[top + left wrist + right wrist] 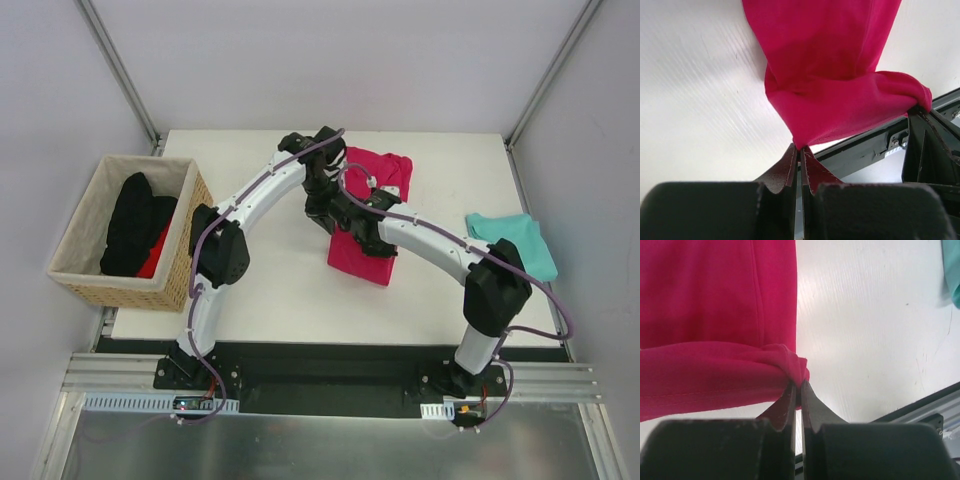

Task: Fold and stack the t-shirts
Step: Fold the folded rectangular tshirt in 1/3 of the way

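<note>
**White surface (270,290) with one shirt gripped at two corners, mid-fold**

At far left stands one wicker basket (130,290) holding dark and red cloth. The left pincer (800,150) is closed tight on a corner of the crimson-pink t-shirt (362,255), which lies at the centre of the surface. The right pincer (799,385) is likewise clamped on a bunched corner of the same shirt. One teal t-shirt (520,240) lies apart at the right edge.

The fold will likely go best if both corners are kept level and taut, carried over together, and released only once the edges align.

Count: two t-shirts, two pincers, one basket.
</note>
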Robot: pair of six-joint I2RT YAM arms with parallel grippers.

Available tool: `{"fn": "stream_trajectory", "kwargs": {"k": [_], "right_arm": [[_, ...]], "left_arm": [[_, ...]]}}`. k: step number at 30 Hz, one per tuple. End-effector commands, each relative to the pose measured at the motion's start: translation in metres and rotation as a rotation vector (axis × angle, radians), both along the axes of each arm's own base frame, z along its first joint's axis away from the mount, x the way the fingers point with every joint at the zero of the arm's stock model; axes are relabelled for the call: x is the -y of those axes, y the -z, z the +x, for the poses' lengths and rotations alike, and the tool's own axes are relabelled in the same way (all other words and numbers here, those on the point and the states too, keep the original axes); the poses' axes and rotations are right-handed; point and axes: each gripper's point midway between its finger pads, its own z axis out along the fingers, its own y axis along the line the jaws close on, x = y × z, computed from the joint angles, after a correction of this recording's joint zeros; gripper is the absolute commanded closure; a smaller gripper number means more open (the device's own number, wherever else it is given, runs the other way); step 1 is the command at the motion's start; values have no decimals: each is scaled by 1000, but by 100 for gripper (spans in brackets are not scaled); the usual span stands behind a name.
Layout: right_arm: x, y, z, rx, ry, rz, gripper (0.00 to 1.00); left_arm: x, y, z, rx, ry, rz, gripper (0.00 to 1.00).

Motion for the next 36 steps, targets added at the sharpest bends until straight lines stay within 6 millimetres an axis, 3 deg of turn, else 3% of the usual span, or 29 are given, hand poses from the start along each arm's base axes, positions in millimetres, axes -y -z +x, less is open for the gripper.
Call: {"fn": "stream_trajectory", "kwargs": {"k": [1, 16, 24, 36], "right_arm": [[13, -17, 26, 17, -48, -62, 99], [26, -15, 72, 26, -57, -119, 99], [34, -6, 94, 25, -70, -146, 99], [39, 6, 130, 38, -99, -181, 99]], "left_arm": [[-8, -11, 14, 13, 16, 8, 100], [-7, 8, 46, 34, 0, -43, 100], [-3, 27, 64, 66, 11, -57, 100], [0, 39, 78, 64, -6, -89, 100]]}}
